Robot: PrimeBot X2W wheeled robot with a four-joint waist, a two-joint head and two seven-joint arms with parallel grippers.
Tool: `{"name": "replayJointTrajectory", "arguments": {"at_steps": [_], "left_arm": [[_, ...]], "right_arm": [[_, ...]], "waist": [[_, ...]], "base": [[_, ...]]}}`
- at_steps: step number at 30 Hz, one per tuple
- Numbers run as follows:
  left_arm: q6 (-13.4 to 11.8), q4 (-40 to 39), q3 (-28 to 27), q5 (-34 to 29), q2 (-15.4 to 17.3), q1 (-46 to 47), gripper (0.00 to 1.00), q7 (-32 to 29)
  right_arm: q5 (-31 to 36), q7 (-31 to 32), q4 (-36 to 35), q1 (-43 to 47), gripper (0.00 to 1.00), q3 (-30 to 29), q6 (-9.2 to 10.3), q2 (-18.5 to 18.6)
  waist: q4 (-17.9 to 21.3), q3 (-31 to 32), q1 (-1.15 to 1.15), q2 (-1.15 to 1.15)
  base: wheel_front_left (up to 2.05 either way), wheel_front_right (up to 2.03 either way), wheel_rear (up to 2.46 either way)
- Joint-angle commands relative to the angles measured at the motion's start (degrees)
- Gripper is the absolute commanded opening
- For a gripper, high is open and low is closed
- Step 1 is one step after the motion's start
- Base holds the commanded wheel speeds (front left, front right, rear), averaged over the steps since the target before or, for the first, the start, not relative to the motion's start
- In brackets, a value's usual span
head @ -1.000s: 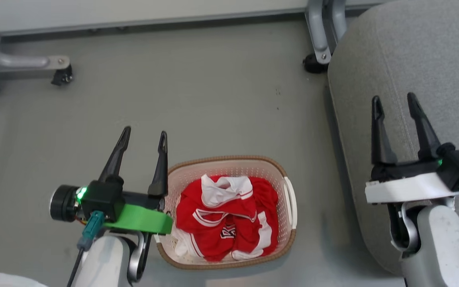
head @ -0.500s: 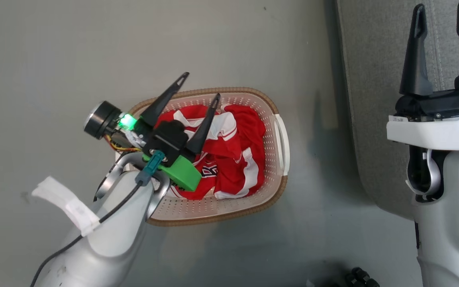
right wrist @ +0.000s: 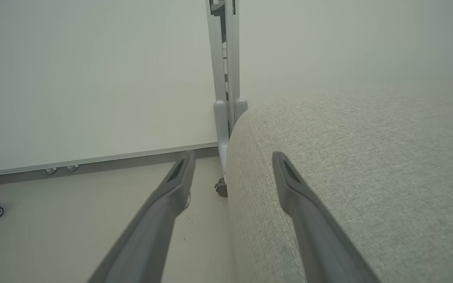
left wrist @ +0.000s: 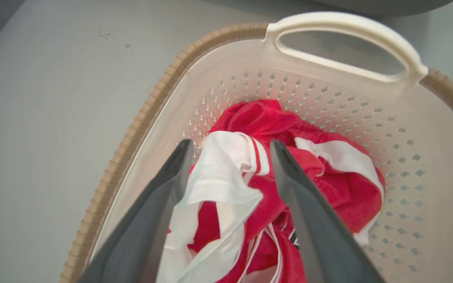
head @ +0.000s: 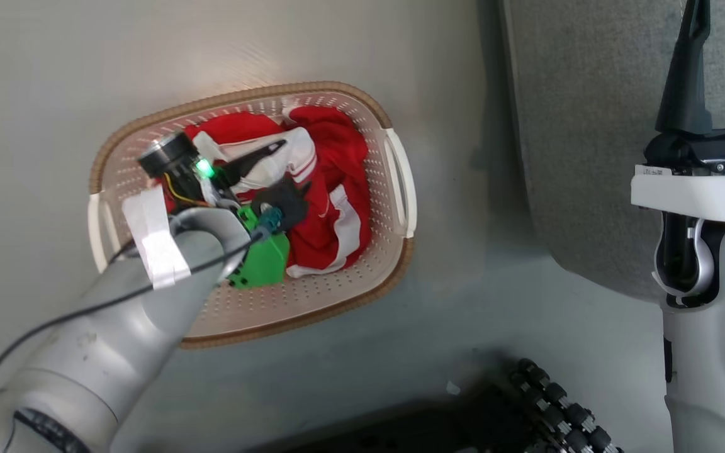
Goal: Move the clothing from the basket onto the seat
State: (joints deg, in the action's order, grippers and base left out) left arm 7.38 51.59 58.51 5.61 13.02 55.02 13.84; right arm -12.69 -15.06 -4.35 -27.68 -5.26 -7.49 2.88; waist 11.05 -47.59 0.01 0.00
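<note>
Nothing picked up yet: the red clothing (head: 331, 189) lies in the basket (head: 337, 289) on the floor (head: 337, 38), left gripper (left wrist: 230, 144) spread wide astride its top white fold, right gripper (right wrist: 233, 155) spread, empty, over the seat (head: 576, 126).

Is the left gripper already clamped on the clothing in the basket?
No: in the left wrist view the left gripper stands wide open over the clothing inside the basket, a white fold lying between its jaws.

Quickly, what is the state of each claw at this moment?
Left claw: open, over the clothing in the basket, holding nothing.
Right claw: open, empty, by the seat.
</note>
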Motion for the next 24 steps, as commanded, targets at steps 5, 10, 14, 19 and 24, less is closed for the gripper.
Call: {"name": "replayJointTrajectory", "arguments": {"at_steps": [5,10,14,19,24], "left_arm": [[-0.3,8.7,0.8,-0.8,-0.5,5.5,1.0,-0.9],[-0.2,15.2,0.7,0.6,-1.9,7.4,1.0,-3.6],[-0.1,18.0,1.1,1.1,-2.5,8.1,1.0,-4.5],[-1.2,19.9,1.7,1.1,-2.6,8.6,1.0,-5.8],[-2.1,21.0,2.3,1.0,-2.5,8.8,0.74,-8.1]], "right_arm": [[-0.2,-0.2,0.4,-1.5,1.0,0.8,0.0,0.0],[-0.4,-0.2,0.6,-2.0,1.0,1.6,0.0,0.0],[-0.6,-0.2,0.6,-2.1,1.0,1.8,0.0,0.0],[-0.7,-0.2,0.7,-2.1,1.0,1.9,0.0,0.0],[-0.7,-0.2,0.7,-2.0,1.0,2.1,0.0,0.0]], "waist": [[3.7,-3.9,-0.01,0.0],[4.5,-4.4,-0.01,0.0],[4.8,-4.7,-0.01,0.0],[4.8,-5.0,-0.01,0.0],[4.6,-5.1,-0.01,0.0]], "base": [[0.0,0.0,0.0],[0.0,0.0,0.0],[0.0,0.0,0.0],[0.0,0.0,0.0],[0.0,0.0,0.0]]}}
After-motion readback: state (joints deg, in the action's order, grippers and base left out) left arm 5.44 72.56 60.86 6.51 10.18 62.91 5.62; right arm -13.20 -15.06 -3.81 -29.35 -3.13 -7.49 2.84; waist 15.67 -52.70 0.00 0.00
